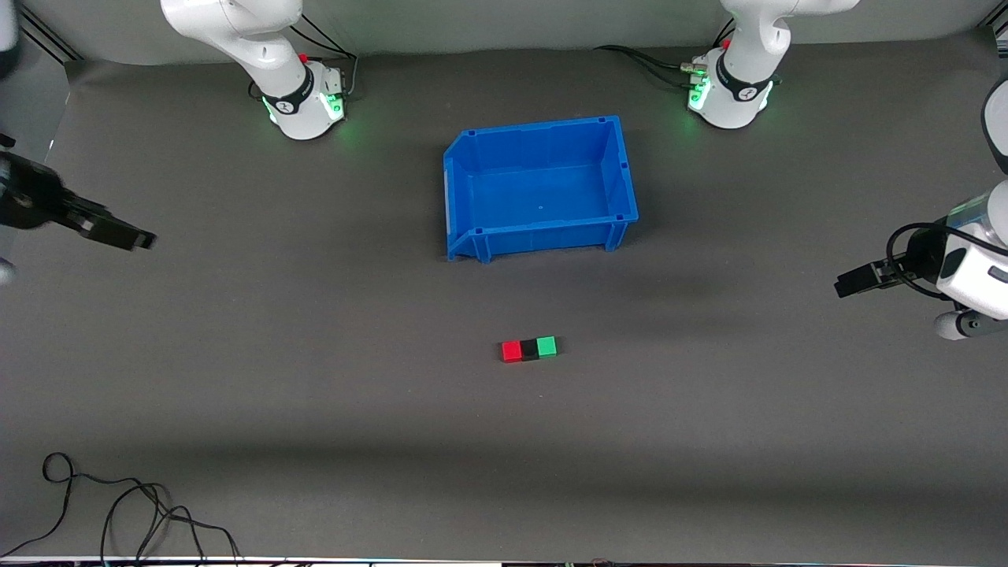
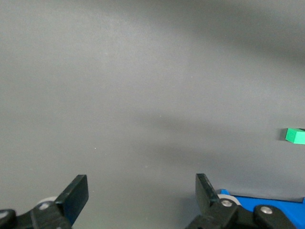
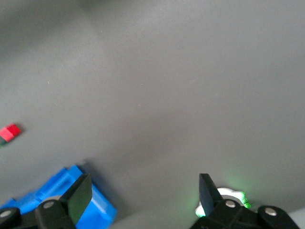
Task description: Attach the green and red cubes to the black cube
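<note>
A red cube (image 1: 512, 351), a black cube (image 1: 529, 349) and a green cube (image 1: 546, 346) sit touching in one row on the grey mat, the black one in the middle, nearer to the front camera than the blue bin. The green cube also shows in the left wrist view (image 2: 295, 136) and the red cube in the right wrist view (image 3: 10, 131). My left gripper (image 1: 846, 282) is open and empty, up over the mat at the left arm's end of the table. My right gripper (image 1: 138, 239) is open and empty, up over the mat at the right arm's end.
An empty blue bin (image 1: 472, 228) stands mid-table, farther from the front camera than the cubes; it also shows in the left wrist view (image 2: 267, 199) and the right wrist view (image 3: 52, 186). Loose black cables (image 1: 118, 504) lie at the near edge toward the right arm's end.
</note>
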You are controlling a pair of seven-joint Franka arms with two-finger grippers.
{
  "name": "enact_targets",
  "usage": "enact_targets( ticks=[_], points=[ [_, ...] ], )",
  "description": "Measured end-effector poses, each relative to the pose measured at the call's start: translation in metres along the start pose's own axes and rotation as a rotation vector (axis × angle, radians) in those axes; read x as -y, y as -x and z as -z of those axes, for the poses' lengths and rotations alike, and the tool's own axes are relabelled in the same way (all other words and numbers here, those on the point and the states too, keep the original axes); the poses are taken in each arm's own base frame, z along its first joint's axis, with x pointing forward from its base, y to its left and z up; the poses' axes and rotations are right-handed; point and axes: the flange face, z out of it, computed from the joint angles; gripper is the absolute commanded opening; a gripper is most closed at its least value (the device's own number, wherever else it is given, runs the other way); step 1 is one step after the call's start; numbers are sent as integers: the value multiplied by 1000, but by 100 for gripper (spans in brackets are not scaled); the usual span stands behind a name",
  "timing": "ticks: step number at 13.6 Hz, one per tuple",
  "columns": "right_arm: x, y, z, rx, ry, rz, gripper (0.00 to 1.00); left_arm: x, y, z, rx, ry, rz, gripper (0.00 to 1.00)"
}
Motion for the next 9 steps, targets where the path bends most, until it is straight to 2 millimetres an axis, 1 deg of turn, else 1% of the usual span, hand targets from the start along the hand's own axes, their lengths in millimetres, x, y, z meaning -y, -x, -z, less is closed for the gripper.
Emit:
enact_targets(
  ticks=[1, 2, 3, 5, 7, 9],
  points=[
    [-13, -3, 1, -18, -8, 53, 99, 2, 0, 4, -12, -5, -23, 100],
    [-20, -5, -1, -39, -12, 105, 99, 5, 2, 11, -28, -12, -46, 100],
    [-21, -9, -5, -60, -14, 148, 99, 7, 4, 18, -45, -19, -64, 100],
    [-19, -19, -18, -99, -17, 190, 99, 9, 12, 35, -74, -22, -82, 100],
    [-14, -23, -28, -122, 6, 216, 99, 11, 20, 50, -96, -20, -104, 100],
    [-1, -19, -30, -134, 45, 246, 100, 12, 22, 54, -97, -21, -124, 100]
  ],
)
